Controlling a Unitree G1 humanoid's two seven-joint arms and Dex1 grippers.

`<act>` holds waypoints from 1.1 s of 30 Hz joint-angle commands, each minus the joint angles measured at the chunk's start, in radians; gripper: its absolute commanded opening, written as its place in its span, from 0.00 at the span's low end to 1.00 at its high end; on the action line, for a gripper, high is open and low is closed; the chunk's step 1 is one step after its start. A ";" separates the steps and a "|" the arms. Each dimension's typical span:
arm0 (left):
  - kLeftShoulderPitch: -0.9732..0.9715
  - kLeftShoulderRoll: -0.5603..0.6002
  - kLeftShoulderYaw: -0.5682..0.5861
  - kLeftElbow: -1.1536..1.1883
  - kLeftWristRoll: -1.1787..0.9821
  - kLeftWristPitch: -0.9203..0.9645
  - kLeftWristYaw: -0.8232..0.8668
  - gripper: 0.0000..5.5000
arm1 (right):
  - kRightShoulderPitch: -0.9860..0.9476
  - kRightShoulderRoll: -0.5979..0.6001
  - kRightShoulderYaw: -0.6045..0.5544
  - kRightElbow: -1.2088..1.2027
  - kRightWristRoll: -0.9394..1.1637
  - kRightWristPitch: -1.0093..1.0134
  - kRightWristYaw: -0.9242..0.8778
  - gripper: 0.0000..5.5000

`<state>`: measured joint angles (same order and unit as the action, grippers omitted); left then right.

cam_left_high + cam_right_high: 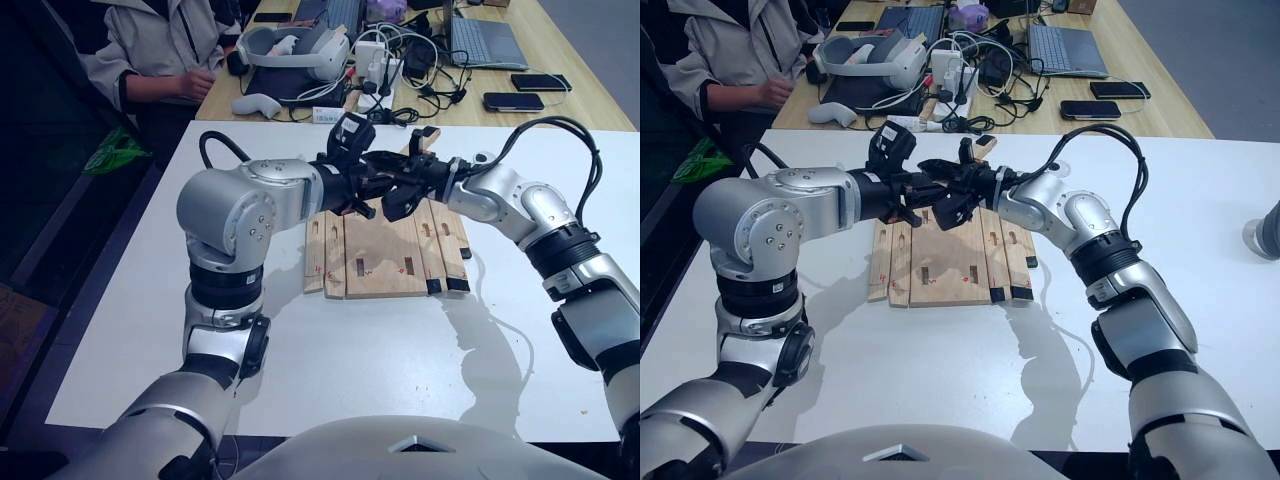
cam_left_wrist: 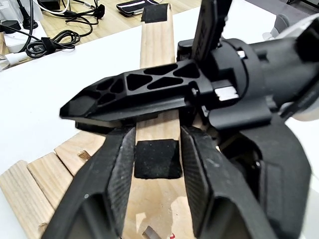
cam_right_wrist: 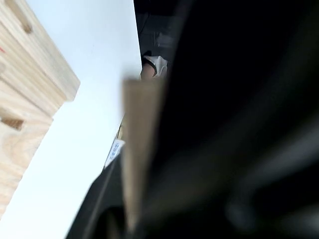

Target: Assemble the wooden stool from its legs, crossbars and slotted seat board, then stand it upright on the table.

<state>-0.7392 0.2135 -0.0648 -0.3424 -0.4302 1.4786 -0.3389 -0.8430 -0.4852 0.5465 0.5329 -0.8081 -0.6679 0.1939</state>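
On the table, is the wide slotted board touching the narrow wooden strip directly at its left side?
Touching. In the left eye view the board and the strip lie edge to edge, with no white table showing between them.

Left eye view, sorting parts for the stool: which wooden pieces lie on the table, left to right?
Two narrow slats → wide slotted board → narrow pieces with black end pads.

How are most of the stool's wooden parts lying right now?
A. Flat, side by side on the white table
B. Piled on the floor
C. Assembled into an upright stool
A: the wooden parts lie flat in a row on the white table.
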 commanded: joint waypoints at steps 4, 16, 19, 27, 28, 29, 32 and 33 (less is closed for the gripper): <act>0.011 0.004 -0.013 -0.002 0.002 -0.016 0.013 0.24 | 0.006 0.015 0.001 -0.063 -0.003 0.013 0.017 0.38; 0.027 0.033 -0.020 0.016 0.012 -0.045 0.020 0.24 | 0.096 -0.060 -0.026 -0.176 0.027 0.078 0.148 0.57; 0.033 0.043 -0.034 0.019 0.013 -0.053 0.018 0.24 | 0.108 -0.074 -0.049 -0.215 0.038 0.086 0.157 0.57; 0.043 0.064 -0.045 0.012 0.007 -0.051 0.014 0.24 | 0.103 -0.093 -0.061 -0.220 0.027 0.090 0.149 0.48; 0.043 0.063 -0.044 0.012 0.007 -0.049 0.014 0.24 | 0.104 -0.093 -0.061 -0.219 0.028 0.088 0.148 0.45; 0.042 0.062 -0.043 0.011 0.006 -0.047 0.015 0.24 | 0.106 -0.092 -0.059 -0.215 0.027 0.085 0.146 0.42; 0.032 0.052 -0.035 0.016 0.003 -0.044 0.018 0.24 | 0.114 -0.086 -0.050 -0.195 0.018 0.079 0.135 0.31; 0.028 0.046 -0.031 0.019 0.002 -0.043 0.019 0.24 | 0.116 -0.084 -0.047 -0.189 0.015 0.077 0.132 0.29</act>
<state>-0.6960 0.2674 -0.1004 -0.3294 -0.4245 1.4271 -0.3201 -0.7409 -0.5675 0.4905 0.3298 -0.7819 -0.5868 0.3341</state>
